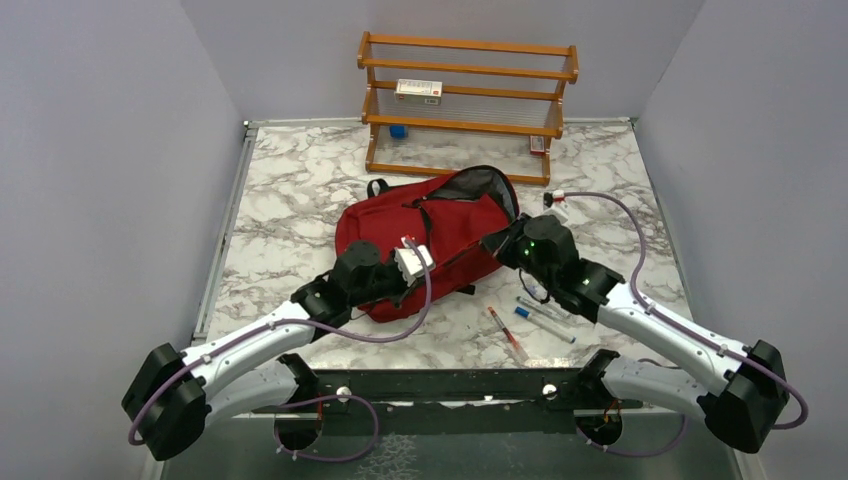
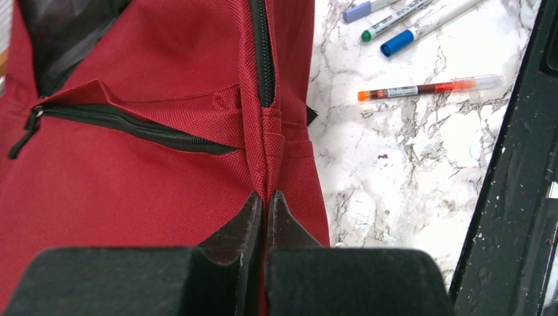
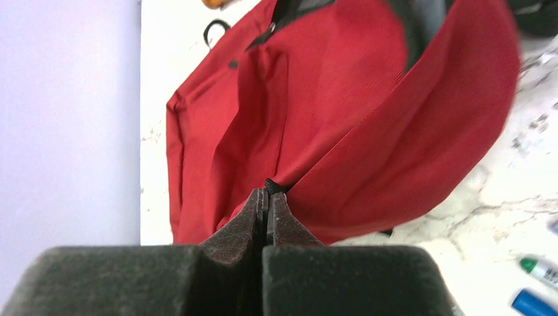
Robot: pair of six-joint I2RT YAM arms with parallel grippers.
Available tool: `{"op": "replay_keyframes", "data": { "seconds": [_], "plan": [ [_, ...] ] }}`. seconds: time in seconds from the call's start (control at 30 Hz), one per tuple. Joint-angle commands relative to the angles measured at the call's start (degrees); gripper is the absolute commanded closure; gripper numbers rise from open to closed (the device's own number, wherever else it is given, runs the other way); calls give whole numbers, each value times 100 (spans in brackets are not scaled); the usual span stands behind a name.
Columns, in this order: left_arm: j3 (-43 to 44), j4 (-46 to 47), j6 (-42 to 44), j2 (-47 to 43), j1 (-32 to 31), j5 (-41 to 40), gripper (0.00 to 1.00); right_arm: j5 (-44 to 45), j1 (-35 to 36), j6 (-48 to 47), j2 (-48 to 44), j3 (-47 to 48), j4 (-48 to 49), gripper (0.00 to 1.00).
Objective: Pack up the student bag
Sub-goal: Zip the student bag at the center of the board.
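I have the student bag lying in the middle of the table, its dark mouth turned toward one o'clock, just short of the wooden rack at twelve.

The left gripper sits at the bag's seven o'clock corner, jaws pressed together on a thin ridge of red fabric along the seam below the zipper. The right gripper is at the bag's three o'clock edge, jaws likewise closed. It appears to bite only a sliver of cloth and black trim beside the opening.

My main worry is those shallow bites. Both tips hold just a fold, so any firm tug could let the slick cloth slide out and the mouth flop shut.

If I pull the arms apart to spread the opening, the load goes straight into the seam and the zipper end, which could strain or jam them.

The pens lie loose at the bag's five o'clock, under the right arm. Dragging the bag or swinging that forearm low could roll them toward the near edge.

With both grippers busy on the bag, nothing is free to fetch the pens.
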Motion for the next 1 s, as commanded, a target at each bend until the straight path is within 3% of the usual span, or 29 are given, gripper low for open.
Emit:
{"op": "replay_keyframes", "data": {
  "seconds": [0.0,0.33,0.57,0.6,0.7,0.77,0.97],
  "plan": [
    [-45,-979,122,-459,-9,-695,100,-21,-724,-298,-25,63,384,99],
    [-119,-1232,-291,-1170,4,-2532,100,-1069,-2112,-807,686,209,818,99],
    [-123,-1219,-363,-1449,1,-3027,100,-1563,-2667,-1442,843,349,1078,100],
    [-138,-1160,-343,-1503,-1,-2926,97,-1785,-2670,-1628,813,371,1153,100],
    [-154,-881,-267,-1672,-1,-2280,54,-2856,-2670,-2090,702,417,1260,100],
    [-99,-628,-307,-1742,-1,-1819,37,-3636,-2672,-2280,624,399,1345,100],
    [351,80,-659,-1226,1,-794,21,-5190,-2671,-2445,474,395,1074,99]
  ]
}}
